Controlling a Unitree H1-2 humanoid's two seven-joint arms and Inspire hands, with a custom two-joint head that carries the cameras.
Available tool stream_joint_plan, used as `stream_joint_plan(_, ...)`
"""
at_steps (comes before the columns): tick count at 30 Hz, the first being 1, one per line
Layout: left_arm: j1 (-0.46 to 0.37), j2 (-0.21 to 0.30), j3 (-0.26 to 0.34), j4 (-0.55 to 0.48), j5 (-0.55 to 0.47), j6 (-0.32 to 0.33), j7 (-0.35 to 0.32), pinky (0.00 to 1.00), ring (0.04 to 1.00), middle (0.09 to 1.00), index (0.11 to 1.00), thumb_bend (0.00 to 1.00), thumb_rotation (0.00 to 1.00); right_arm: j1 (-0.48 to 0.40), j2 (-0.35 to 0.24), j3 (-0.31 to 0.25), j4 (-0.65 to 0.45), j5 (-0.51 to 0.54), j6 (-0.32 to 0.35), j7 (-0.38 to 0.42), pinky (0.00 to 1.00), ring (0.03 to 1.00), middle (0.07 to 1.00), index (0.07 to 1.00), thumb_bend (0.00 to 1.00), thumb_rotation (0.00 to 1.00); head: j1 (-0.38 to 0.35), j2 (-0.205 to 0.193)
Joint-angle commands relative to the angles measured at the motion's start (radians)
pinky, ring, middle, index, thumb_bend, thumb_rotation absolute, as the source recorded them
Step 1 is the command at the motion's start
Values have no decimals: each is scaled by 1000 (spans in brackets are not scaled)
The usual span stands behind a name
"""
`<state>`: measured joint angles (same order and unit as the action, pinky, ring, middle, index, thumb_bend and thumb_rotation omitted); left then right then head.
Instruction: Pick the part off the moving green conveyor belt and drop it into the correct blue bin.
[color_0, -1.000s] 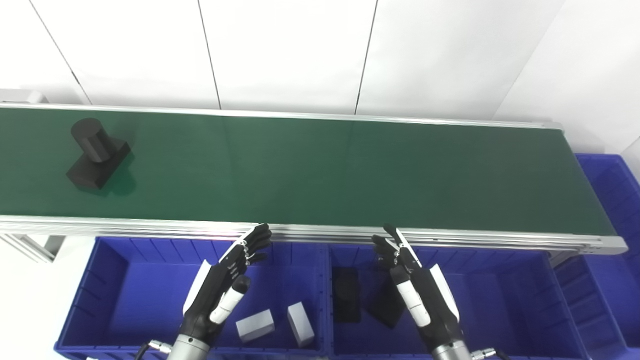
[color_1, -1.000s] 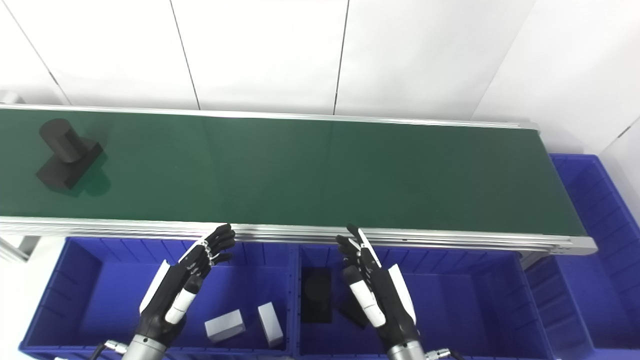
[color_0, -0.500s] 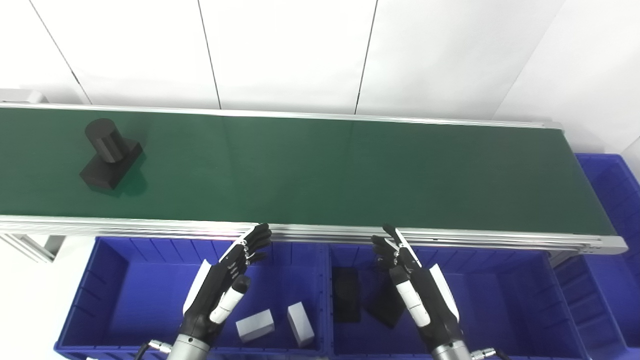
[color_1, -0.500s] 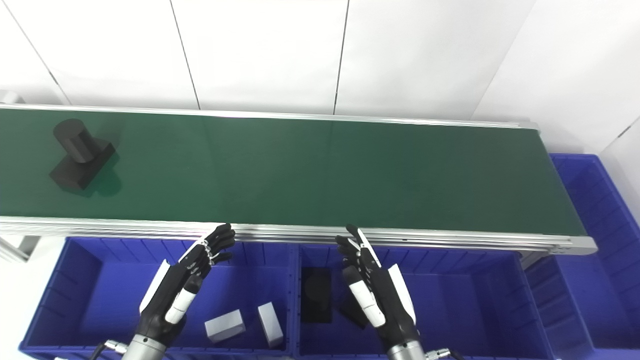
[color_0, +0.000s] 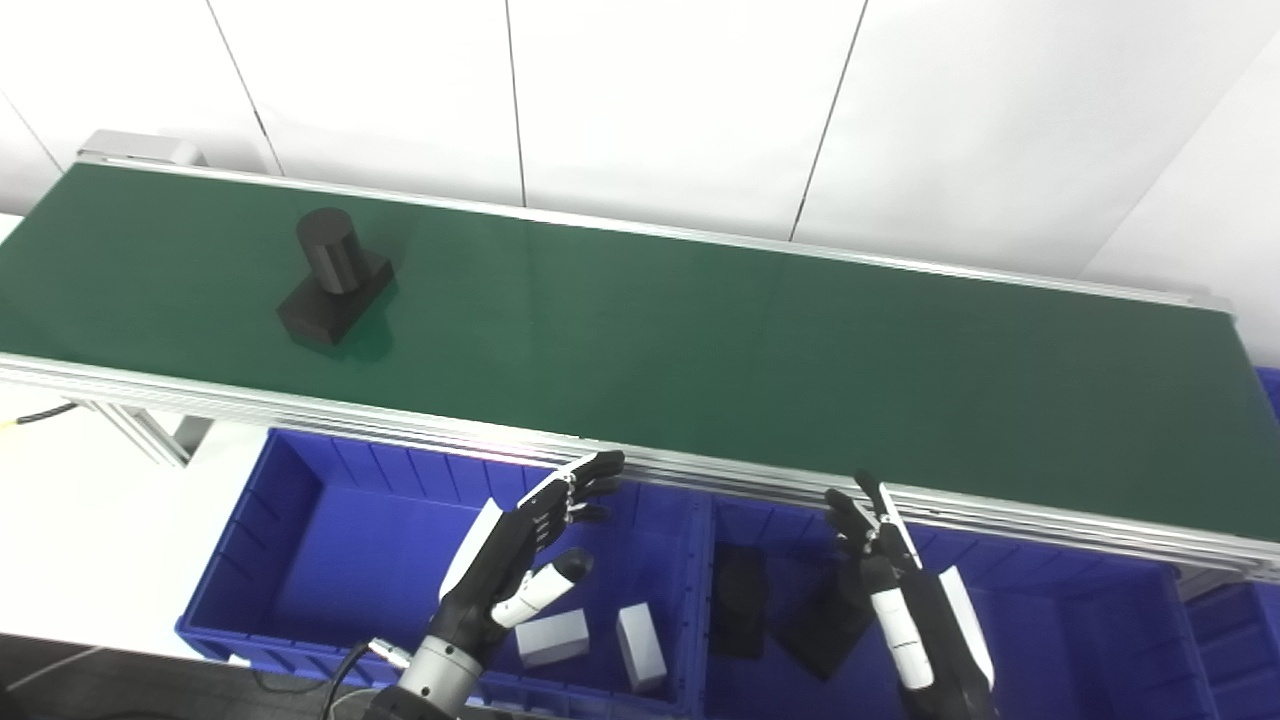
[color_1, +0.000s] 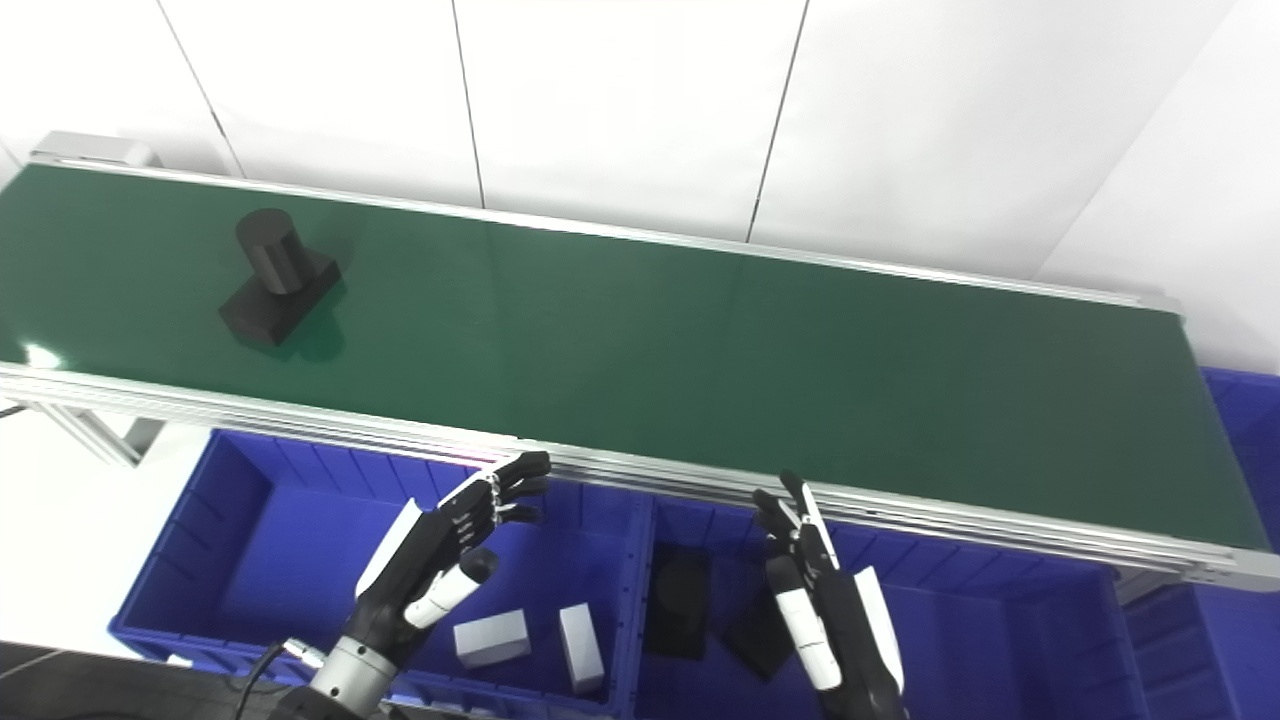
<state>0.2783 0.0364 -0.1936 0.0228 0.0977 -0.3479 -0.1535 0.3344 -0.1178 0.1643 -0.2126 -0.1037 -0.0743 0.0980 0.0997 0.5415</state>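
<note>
- A long dark green conveyor belt (color_0: 700, 340) with silver aluminium side rails is running across the scene from upper left to lower right, in front of a white panelled wall (color_0: 660, 100).
- A black part made of an upright cylinder on a flat rectangular base (color_0: 333, 280) is sitting on the belt near its left end, well apart from both hands, and is casting a shadow on the green surface beside it.
- The left hand (color_0: 525, 560), black with white plating, is hovering over the left blue plastic bin (color_0: 290, 530) just below the belt's near rail; its fingers (color_0: 585, 490) are spreading apart and pointing toward the rail, and it is holding nothing.
- The right hand (color_0: 905, 600), of the same black and white build, is hovering over the middle blue plastic bin (color_0: 1100, 640); its fingers (color_0: 860, 510) are also standing apart and pointing up toward the rail, with nothing in its grasp.
- Two light grey rectangular blocks (color_0: 552, 638) (color_0: 640, 660) are lying on the floor of the left bin, near each other and just right of the left hand's wrist.
- Two black parts (color_0: 740, 615) (color_0: 825, 640) are lying in the middle bin, at its left side; the right hand is partly covering the second one, so its exact shape cannot be told.
- A further blue bin (color_1: 1240, 420) is showing at the right edge, past the belt's right end.
</note>
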Motion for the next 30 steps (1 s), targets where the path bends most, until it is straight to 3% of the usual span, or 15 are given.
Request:
stream_joint_plan(1, -16, -8, -5, -7, 4, -44, 14, 764, 841, 870, 845, 705, 837, -4, -1, -10, -11, 15, -47, 0, 877, 897, 910, 1000, 556, 1000, 6, -11)
stream_joint_plan(10, -34, -15, -2, 53, -8, -75, 13, 753, 845, 876, 836, 745, 813, -10, 5, -20, 33, 24, -82, -2, 868, 903, 913, 1000, 532, 1000, 25, -74)
stream_joint_plan(15, -48, -19, 0, 84, -13, -88, 11, 756, 848, 876, 834, 760, 791, -23, -1, -22, 52, 0, -92, -7, 857, 904, 914, 1000, 585, 979, 28, -98)
stream_joint_plan(20, -59, -26, -1, 106, -17, -96, 12, 757, 848, 874, 830, 756, 768, -35, -6, -27, 77, -22, -121, -17, 843, 900, 909, 1000, 654, 937, 28, -105)
stream_joint_plan(30, -92, -52, -16, 158, 33, -118, 47, 732, 821, 856, 816, 725, 765, -74, -24, -67, 150, -32, -244, -40, 809, 872, 897, 989, 731, 861, 27, -116)
